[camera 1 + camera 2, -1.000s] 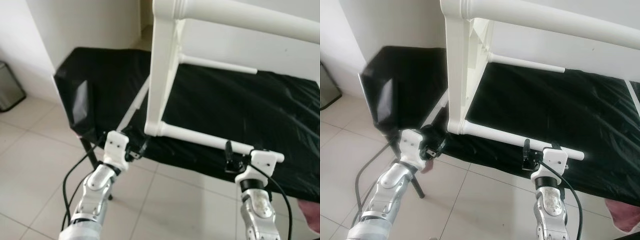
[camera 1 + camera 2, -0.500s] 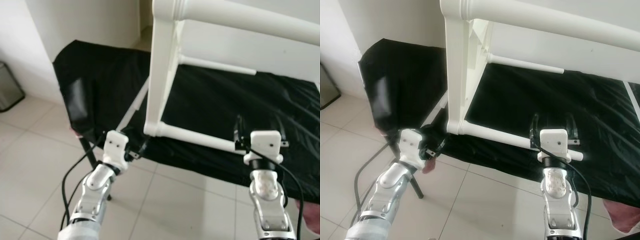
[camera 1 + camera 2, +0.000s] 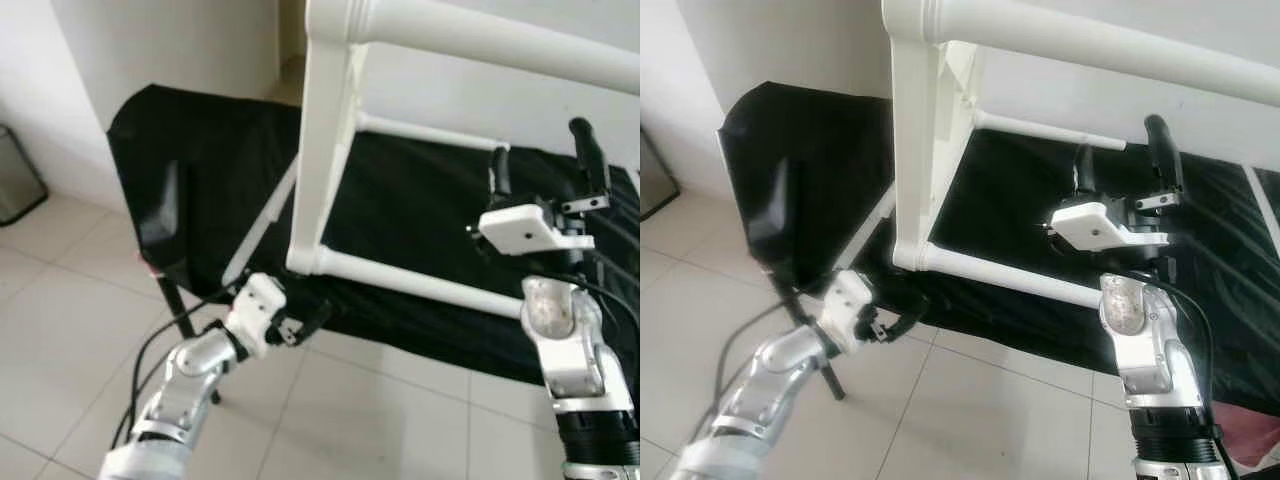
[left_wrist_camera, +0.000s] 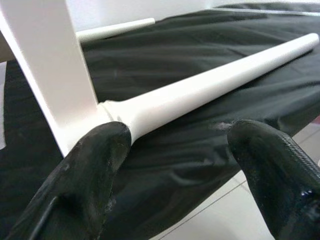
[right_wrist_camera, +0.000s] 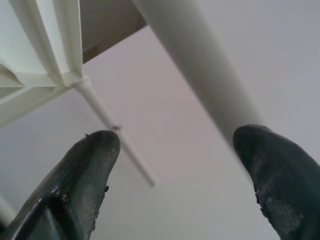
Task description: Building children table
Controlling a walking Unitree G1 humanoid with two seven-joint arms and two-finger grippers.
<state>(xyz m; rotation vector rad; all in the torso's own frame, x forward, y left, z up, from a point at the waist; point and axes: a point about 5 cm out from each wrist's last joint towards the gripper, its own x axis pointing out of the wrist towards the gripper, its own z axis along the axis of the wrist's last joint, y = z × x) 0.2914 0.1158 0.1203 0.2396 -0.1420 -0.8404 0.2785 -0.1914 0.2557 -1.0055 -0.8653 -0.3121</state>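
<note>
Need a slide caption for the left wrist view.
Left claw, open, facing the white leg where it joins the white tabletop, above black sheeting.

— Where do the two head views look from?

— From above, forward and down onto the white table frame (image 3: 330,130) standing on a black-covered surface (image 3: 420,210), with the tiled floor (image 3: 70,300) before it. Both share that scene; the right eye view sits slightly to the side, so the tabletop's edge falls further left in it.

— And the left wrist view?

— Very near, low beside the frame's bottom leg (image 4: 210,82), looking along it between the two black fingers (image 4: 95,170) across the black cover.

— The right wrist view?

— It faces upward from under the frame, between its fingers (image 5: 80,175), at the top leg (image 5: 200,75) and a thinner one (image 5: 125,145) against the pale wall.
</note>
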